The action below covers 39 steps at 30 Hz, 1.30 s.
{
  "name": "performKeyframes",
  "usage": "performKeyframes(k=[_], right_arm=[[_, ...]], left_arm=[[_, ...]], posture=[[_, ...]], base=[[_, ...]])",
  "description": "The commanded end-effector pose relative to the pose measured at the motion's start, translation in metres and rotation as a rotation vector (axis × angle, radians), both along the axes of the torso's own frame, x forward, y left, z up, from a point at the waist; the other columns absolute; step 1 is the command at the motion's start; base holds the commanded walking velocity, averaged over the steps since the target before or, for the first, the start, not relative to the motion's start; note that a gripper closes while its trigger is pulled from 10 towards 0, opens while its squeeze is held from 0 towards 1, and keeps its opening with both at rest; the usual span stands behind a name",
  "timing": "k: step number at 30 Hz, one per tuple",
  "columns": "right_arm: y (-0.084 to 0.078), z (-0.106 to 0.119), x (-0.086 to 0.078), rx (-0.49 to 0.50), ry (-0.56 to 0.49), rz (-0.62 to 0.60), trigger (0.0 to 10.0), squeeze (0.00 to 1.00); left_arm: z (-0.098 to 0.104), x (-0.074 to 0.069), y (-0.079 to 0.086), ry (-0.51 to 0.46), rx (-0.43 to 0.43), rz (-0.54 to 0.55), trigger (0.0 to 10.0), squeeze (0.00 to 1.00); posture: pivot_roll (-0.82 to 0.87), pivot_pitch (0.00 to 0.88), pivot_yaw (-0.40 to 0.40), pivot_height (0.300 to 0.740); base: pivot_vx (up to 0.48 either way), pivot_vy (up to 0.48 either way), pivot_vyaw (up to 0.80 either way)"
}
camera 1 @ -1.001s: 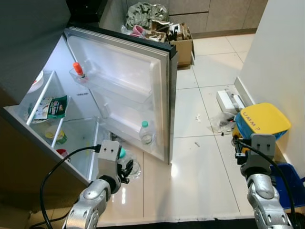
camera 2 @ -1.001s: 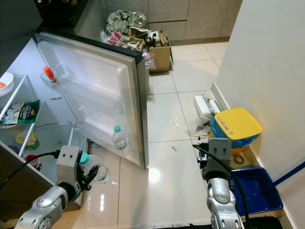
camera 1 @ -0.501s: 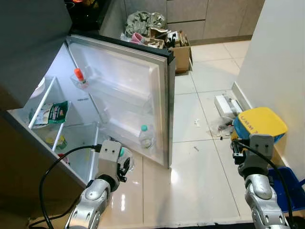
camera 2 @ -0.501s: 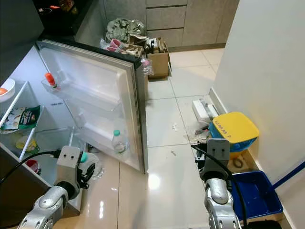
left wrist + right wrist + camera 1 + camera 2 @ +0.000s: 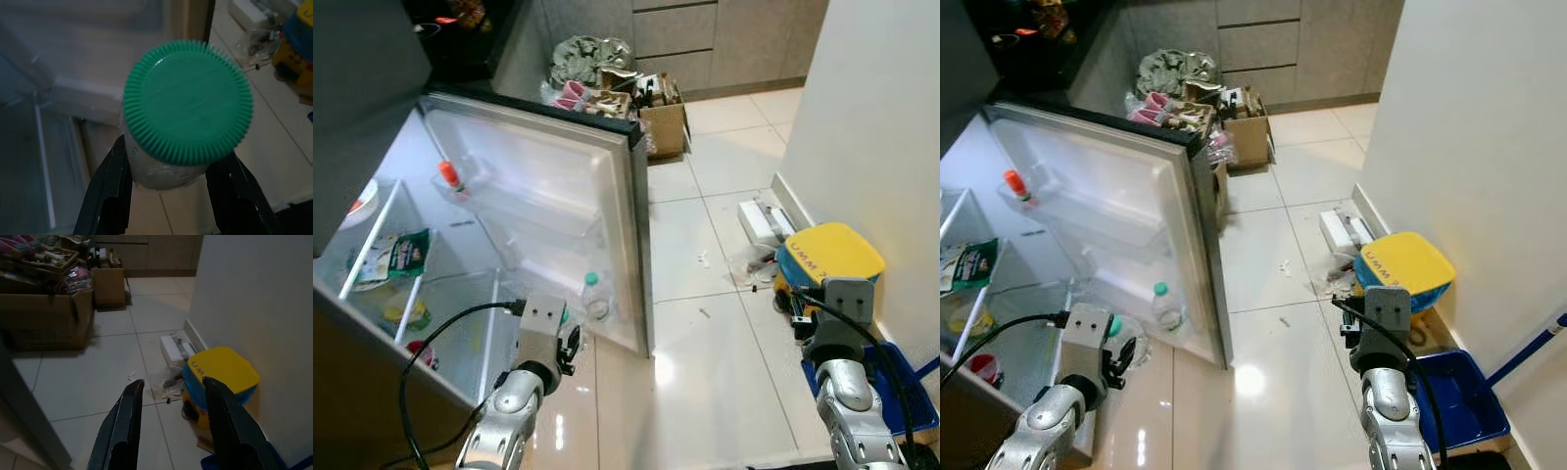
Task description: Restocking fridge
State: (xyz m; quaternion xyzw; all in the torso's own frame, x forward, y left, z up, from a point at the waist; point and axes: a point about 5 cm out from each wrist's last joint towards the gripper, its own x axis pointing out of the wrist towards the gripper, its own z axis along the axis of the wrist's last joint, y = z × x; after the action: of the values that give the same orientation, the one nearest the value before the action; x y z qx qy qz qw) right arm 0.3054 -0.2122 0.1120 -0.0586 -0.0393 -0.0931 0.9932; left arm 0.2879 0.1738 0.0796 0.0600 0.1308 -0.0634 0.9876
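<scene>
The fridge stands open on my left, its door (image 5: 558,196) swung out toward me. Low in front of the door's bottom shelf, my left gripper (image 5: 565,336) is shut on a clear bottle with a green ribbed cap (image 5: 188,100), one finger (image 5: 110,191) on each side of its neck. Another green-capped bottle (image 5: 594,297) stands in the door's lowest shelf. An orange-capped bottle (image 5: 450,176) sits in the upper door shelf. A green packet (image 5: 396,255) lies on an inner shelf. My right gripper (image 5: 172,387) hangs open over the floor on the right.
A blue bin with a yellow lid (image 5: 827,259) stands against the white wall on the right, beside a blue tray (image 5: 901,382). Small scraps litter the tiles (image 5: 705,259). A cardboard box of clutter (image 5: 661,103) sits behind the door's edge.
The camera has shifted, so the whole scene sits further left and lower. My left gripper still holds the bottle, now closer to the door's lowest shelf. The right arm looks unchanged.
</scene>
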Motion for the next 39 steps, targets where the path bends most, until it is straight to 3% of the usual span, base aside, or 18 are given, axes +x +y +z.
performKeyframes(k=[1,25,39], right_arm=[[-0.0003,-0.0034,-0.001,0.001,0.008,0.0,10.0,0.0],[-0.0004,-0.0068,-0.0014,-0.003,0.02,0.007,10.0,0.0],[0.0012,-0.008,-0.0015,0.0,0.022,0.012,10.0,0.0]], left_arm=[[-0.0034,-0.0015,0.0006,0.001,0.004,0.009,10.0,0.0],[-0.0032,-0.0002,-0.0001,-0.012,-0.006,0.016,10.0,0.0],[-0.0035,-0.0003,0.0003,-0.013,-0.003,0.021,10.0,0.0]], posture=[[-0.14,0.131,0.079,0.707],[-0.14,0.136,0.077,0.707],[-0.14,0.139,0.077,0.707]], base=[[0.307,0.0,0.0],[0.37,0.0,0.0],[0.223,0.0,0.0]])
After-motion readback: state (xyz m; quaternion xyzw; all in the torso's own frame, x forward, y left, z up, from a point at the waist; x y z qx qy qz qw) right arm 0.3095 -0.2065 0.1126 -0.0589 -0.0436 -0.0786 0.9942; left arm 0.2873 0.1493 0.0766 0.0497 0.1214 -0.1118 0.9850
